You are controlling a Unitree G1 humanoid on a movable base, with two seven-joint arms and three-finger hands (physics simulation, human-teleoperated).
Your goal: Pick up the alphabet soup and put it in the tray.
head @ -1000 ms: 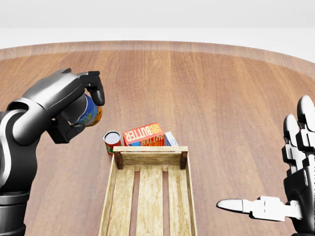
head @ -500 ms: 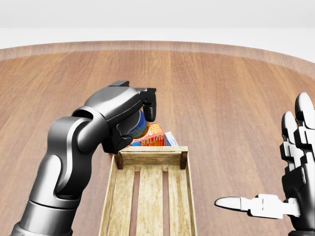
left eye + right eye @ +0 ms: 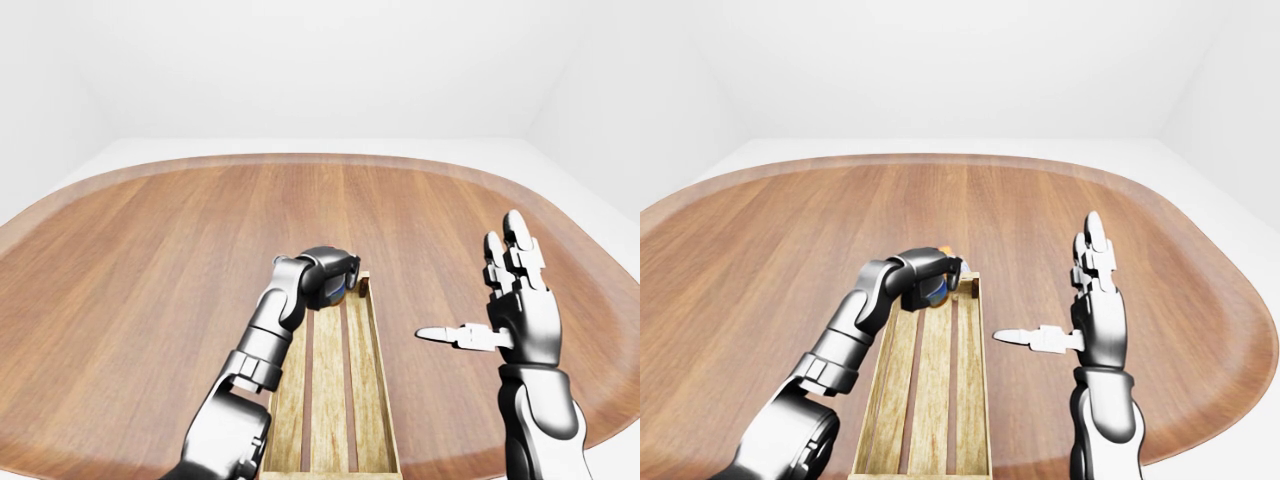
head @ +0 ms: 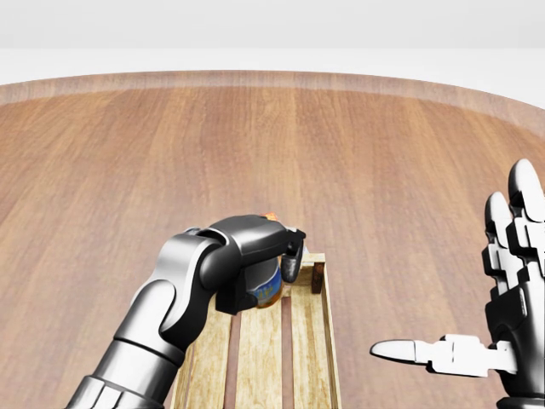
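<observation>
**Can held over the tray's top end**

Left side of the head view: bare wooden table (image 4: 102, 170), wide open out to its curved rim. The left hand (image 4: 255, 268) comes in from bottom left, its fingers clamped round the soup can (image 4: 271, 288) — blue label, orange patch showing. The can sits over the top end of the wooden tray (image 4: 319, 341), just inside the top rail; whether it touches the slats, can't tell. The tray's slats below the hand lie bare down to the bottom edge. Right of the tray there is open table, then the right hand (image 4: 502, 290) — fingers close together, upright, thumb pointing left, holding nothing, well apart from the tray.
</observation>
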